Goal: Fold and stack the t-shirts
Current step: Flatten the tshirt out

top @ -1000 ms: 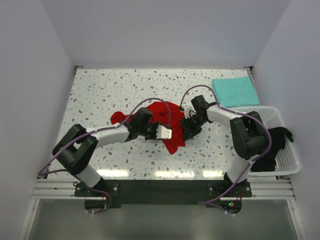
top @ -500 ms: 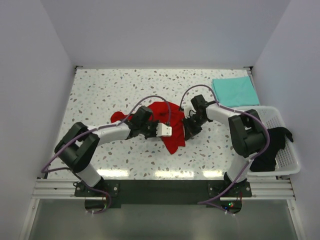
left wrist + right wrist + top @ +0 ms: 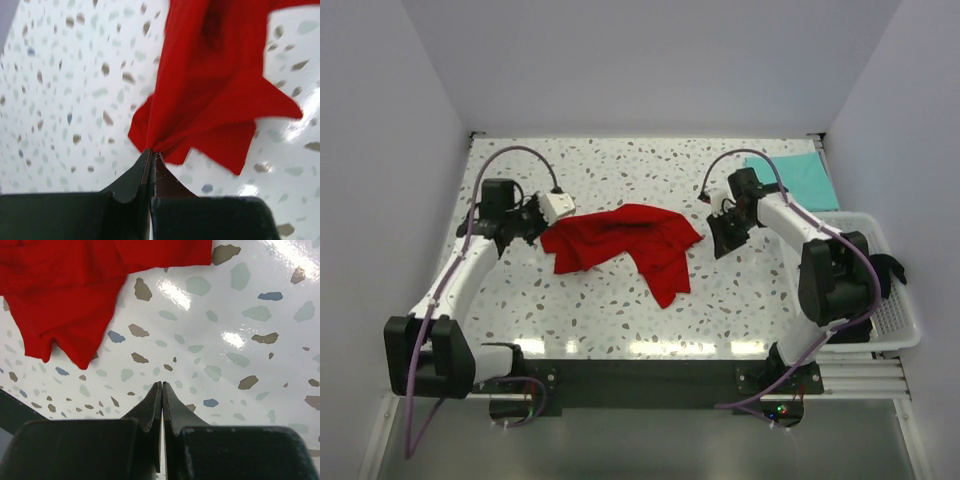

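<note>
The bright red t-shirt [image 3: 630, 240] lies spread and rumpled mid-table. My left gripper [image 3: 538, 232] is at its left edge, jaws shut on a bunched fold of the red cloth [image 3: 200, 90], tips [image 3: 152, 151] well above the table surface. My right gripper [image 3: 717, 246] is shut and empty just right of the shirt; in the right wrist view its tips [image 3: 161, 384] hover over bare table, with the red shirt [image 3: 70, 285] ahead to the left. The mint-teal t-shirt [image 3: 790, 180] lies folded at the back right. The black t-shirt [image 3: 865, 290] hangs in the basket.
A white lattice basket [image 3: 900, 325] stands at the right edge of the speckled table [image 3: 570, 170]. White walls close in the left, back and right sides. Purple cables loop above both arms.
My left gripper has drawn the red shirt's edge far out to the left, spreading the cloth wider. My right gripper has backed off to the right of the shirt, with nothing in it.
</note>
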You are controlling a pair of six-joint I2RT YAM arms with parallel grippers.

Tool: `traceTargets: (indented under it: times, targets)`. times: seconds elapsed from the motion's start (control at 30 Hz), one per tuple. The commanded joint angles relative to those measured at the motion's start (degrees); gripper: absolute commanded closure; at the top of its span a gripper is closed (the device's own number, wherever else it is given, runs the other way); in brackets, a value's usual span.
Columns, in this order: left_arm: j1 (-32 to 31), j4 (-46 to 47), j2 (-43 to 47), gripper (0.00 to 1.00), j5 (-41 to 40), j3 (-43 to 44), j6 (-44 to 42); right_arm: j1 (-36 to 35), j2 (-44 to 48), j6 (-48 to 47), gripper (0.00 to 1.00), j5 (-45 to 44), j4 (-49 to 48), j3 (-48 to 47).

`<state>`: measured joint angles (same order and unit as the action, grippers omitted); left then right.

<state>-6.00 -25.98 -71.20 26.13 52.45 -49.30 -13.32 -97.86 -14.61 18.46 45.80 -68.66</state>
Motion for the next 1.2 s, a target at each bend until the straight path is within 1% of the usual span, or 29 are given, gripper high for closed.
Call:
traceTargets:
  times: [0.0, 0.03, 0.07, 0.1, 0.2, 0.27, 0.37, 0.4, 0.47, 0.5, 0.53, 0.57, 0.6, 0.63, 0.67, 0.7, 0.8, 0.83, 0.87, 0.9, 1.03, 1.13, 1.17]
  targets:
    - [10.1, -5.0, -3.1, 1.00, -1.3, -0.9, -2.2, -1.4, 1.3, -3.2, 1.00, 1.6, 4.3, -3.6]
    - [12.1, -4.7, -4.2, 1.00, -1.0, -0.7, -0.7, -2.1, 0.9, -3.2, 0.96, 2.9, 4.7, -4.0]
    - [15.5, -4.5, -7.1, 1.00, -0.7, 0.2, 0.1, -3.9, 0.8, -3.3, 0.93, 3.6, 4.9, -4.5]
    - [16.8, -4.6, -8.8, 1.00, -0.5, 0.8, 1.0, -4.8, 0.9, -3.4, 0.84, 4.3, 5.1, -4.5]
    - [20.7, -5.3, -14.8, 1.00, 1.2, 3.4, 4.7, -8.8, 0.7, -2.3, 0.66, 4.7, 3.8, -4.5]
    - [22.2, -5.7, -18.3, 1.00, 3.5, 5.5, 6.0, -10.8, 0.1, -0.6, 0.64, 3.8, 2.0, -4.9]
    - [22.6, -6.9, -21.4, 1.00, 5.9, 8.2, 7.3, -11.4, -2.1, 1.1, 0.62, 3.1, 0.4, -6.7]
    - [22.5, -7.0, -21.9, 0.94, 6.2, 8.6, 7.8, -11.3, -2.7, 1.4, 0.60, 2.6, 0.0, -7.4]
    - [22.8, -7.6, -23.0, 0.87, 6.8, 10.2, 8.4, -11.4, -5.2, 2.5, 0.57, 2.4, -0.3, -9.3]
    - [22.9, -8.3, -23.1, 0.78, 7.4, 10.9, 7.9, -11.3, -6.0, 2.7, 0.56, 3.3, 0.2, -9.9]
    - [23.0, -9.3, -22.9, 0.74, 9.4, 11.7, 7.1, -11.5, -6.7, 2.9, 0.56, 4.3, 0.5, -10.3]
    - [23.4, -11.6, -21.5, 0.70, 10.8, 11.8, 5.6, -11.6, -7.1, 3.4, 0.56, 5.2, 0.7, -10.2]
    - [23.4, -12.9, -20.1, 0.63, 12.1, 11.6, 1.6, -11.7, -6.8, 3.4, 0.55, 6.3, 0.7, -9.7]
    - [23.3, -13.9, -18.6, 0.60, 13.8, 10.4, -0.3, -12.6, -6.6, 3.4, 0.55, 6.5, 0.4, -9.1]
    - [23.3, -14.7, -15.0, 0.58, 14.3, 9.5, -1.8, -13.0, -6.1, 3.4, 0.55, 6.6, 0.0, -8.0]
    - [23.2, -14.7, -13.2, 0.55, 14.6, 8.6, -4.3, -13.7, -5.1, 3.4, 0.55, 6.9, -0.4, -7.3]
    - [22.1, -16.2, -8.0, 0.51, 14.1, 4.9, -8.6, -16.6, -3.7, 4.0, 0.53, 7.2, -2.2, -5.4]
    - [20.9, -16.5, -6.3, 0.51, 13.0, 2.9, -9.3, -18.6, -3.7, 4.0, 0.52, 6.7, -2.6, -4.9]
    - [20.1, -16.4, -5.5, 0.49, 12.2, 1.7, -10.3, -19.6, -3.8, 3.9, 0.49, 6.0, -3.3, -4.7]
    - [19.3, -16.1, -4.8, 0.49, 11.7, 0.5, -10.5, -20.8, -4.1, 3.6, 0.49, 5.2, -3.4, -4.6]
    - [15.2, -13.1, -2.1, 0.45, 9.1, -4.9, -8.4, -25.7, -7.5, 3.3, 0.48, 1.7, -4.2, -5.6]
    - [14.2, -11.2, -1.7, 0.43, 9.3, -5.9, -5.7, -28.2, -9.4, 3.6, 0.48, -0.3, -5.3, -6.6]
    - [14.2, -10.6, -1.9, 0.43, 9.5, -6.0, -5.0, -28.8, -9.9, 3.7, 0.46, -1.7, -6.0, -6.7]
